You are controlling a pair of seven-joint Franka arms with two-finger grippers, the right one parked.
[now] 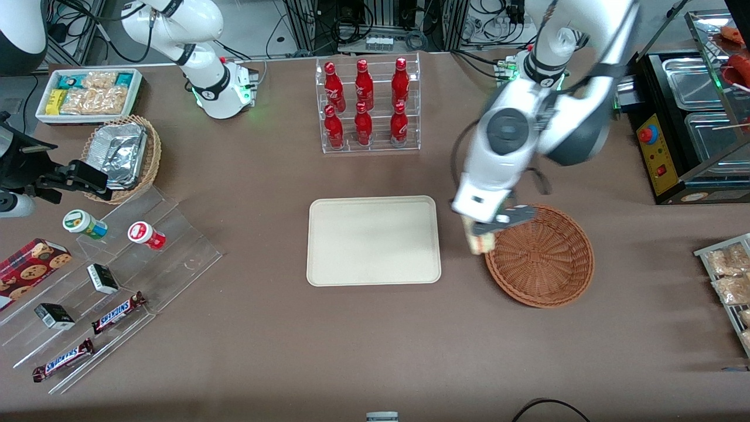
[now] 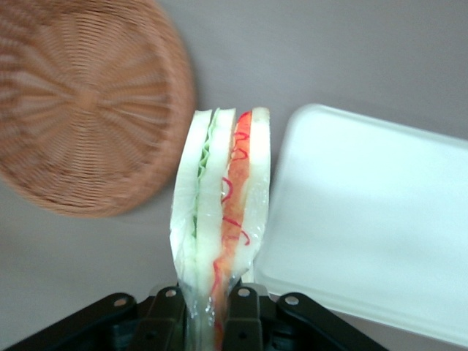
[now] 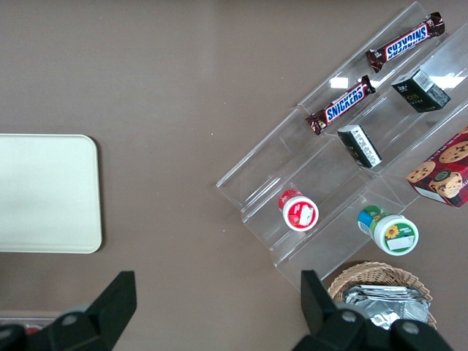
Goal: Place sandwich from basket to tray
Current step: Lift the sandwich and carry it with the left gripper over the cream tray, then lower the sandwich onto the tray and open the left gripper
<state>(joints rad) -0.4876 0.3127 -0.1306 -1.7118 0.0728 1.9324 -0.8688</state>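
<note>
Mid-transfer now, as judged: carrying step in hand, release not yet done. Left arm's gripper (image 1: 486,230) pinching the small triangular sandwich (image 2: 223,205) of pale bread with red, orange and green filling, fingers (image 2: 164,311) pressed against both bread faces. Held in the air above the bare table, at the rim of the round reddish-brown woven wicker basket (image 1: 542,258), between it and the flat cream-coloured rectangular tray (image 1: 374,240). Next move probably calls for travel sideways toward the parked arm's end until above the tray, then lowering and opening. Inside the basket nothing visible; on the tray also nothing yet.
</note>
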